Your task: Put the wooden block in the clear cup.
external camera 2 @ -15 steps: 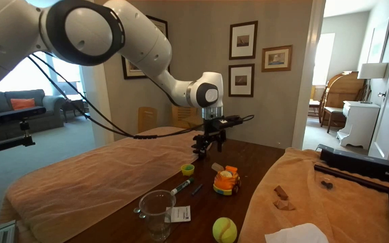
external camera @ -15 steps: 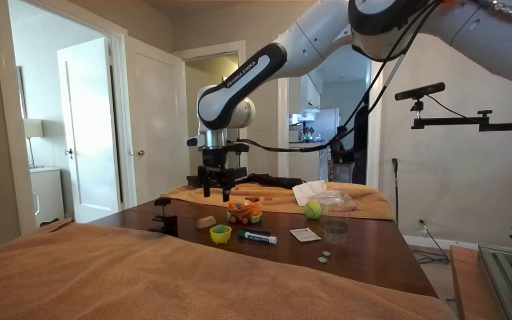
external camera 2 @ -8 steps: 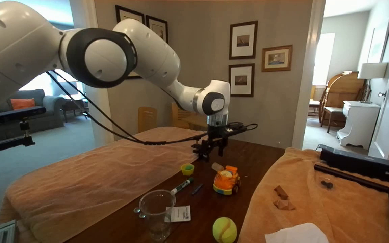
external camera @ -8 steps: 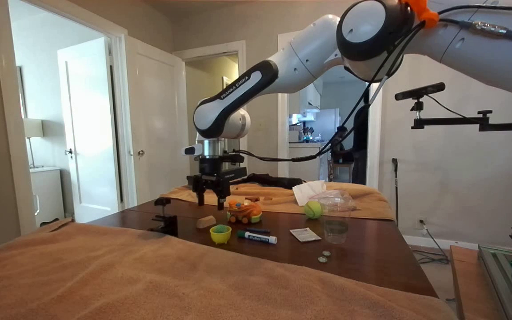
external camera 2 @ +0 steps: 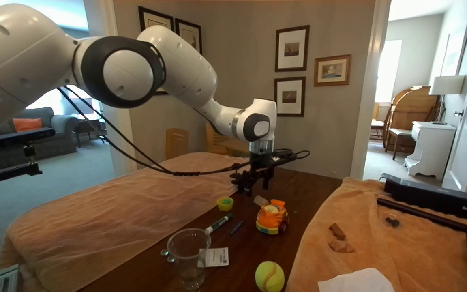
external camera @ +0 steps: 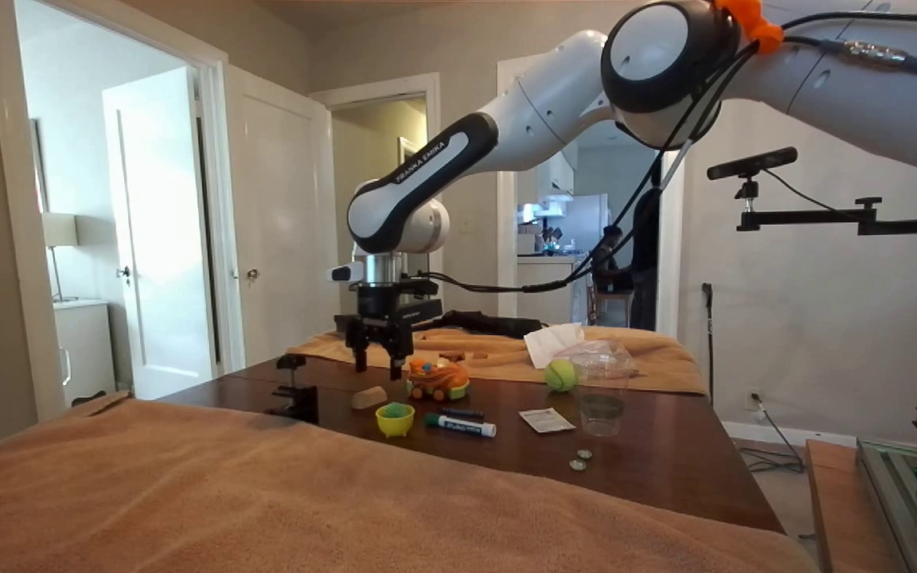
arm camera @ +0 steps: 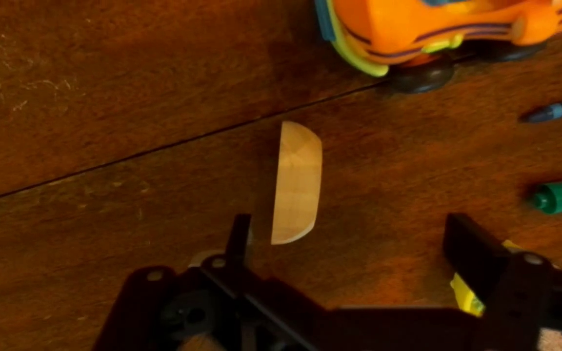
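The wooden block (external camera: 369, 397) is a small pale piece with a rounded side, lying on the dark table; it also shows in an exterior view (external camera 2: 261, 200). In the wrist view the block (arm camera: 297, 185) lies ahead of the fingertips, nearer the left finger. My gripper (external camera: 379, 371) is open and empty, pointing down above the table near the block; it also shows in the wrist view (arm camera: 349, 219). The clear cup (external camera 2: 189, 259) stands upright on the table, well away from the gripper; it also shows in an exterior view (external camera: 602, 415).
An orange toy car (external camera: 438, 379) sits close beside the block. A yellow-green bowl (external camera: 395, 419), a green marker (external camera: 462, 425) and a dark crayon (external camera 2: 236, 227) lie near. A tennis ball (external camera 2: 270, 276) and a white packet (external camera: 546, 420) are by the cup. A black clamp (external camera: 295, 394) stands on the table.
The arm has come down, bringing the open gripper lower over the table near the block, mostly in the first half second and only slightly since. The objects have not moved.
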Robot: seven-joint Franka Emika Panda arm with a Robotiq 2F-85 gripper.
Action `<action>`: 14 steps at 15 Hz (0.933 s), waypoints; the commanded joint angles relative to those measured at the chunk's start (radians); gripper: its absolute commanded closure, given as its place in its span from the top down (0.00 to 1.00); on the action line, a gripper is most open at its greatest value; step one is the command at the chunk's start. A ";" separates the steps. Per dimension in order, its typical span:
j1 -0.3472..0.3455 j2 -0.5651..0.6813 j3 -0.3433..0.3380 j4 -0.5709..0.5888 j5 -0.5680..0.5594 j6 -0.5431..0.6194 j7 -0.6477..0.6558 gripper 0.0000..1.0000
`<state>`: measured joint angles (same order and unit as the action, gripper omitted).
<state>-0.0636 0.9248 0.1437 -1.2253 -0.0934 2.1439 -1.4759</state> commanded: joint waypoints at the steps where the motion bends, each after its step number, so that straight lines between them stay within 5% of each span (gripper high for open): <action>1: 0.001 0.046 0.003 0.046 0.017 0.047 -0.016 1.00; 8: 0.012 0.108 0.016 0.107 0.014 0.068 -0.027 1.00; 10: 0.013 0.127 0.016 0.132 0.013 0.063 -0.031 0.82; 12: 0.014 0.144 0.016 0.154 0.012 0.058 -0.036 0.81; 14: 0.014 0.159 0.016 0.176 0.013 0.056 -0.042 0.62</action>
<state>-0.0524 1.0327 0.1568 -1.1322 -0.0934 2.2129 -1.4846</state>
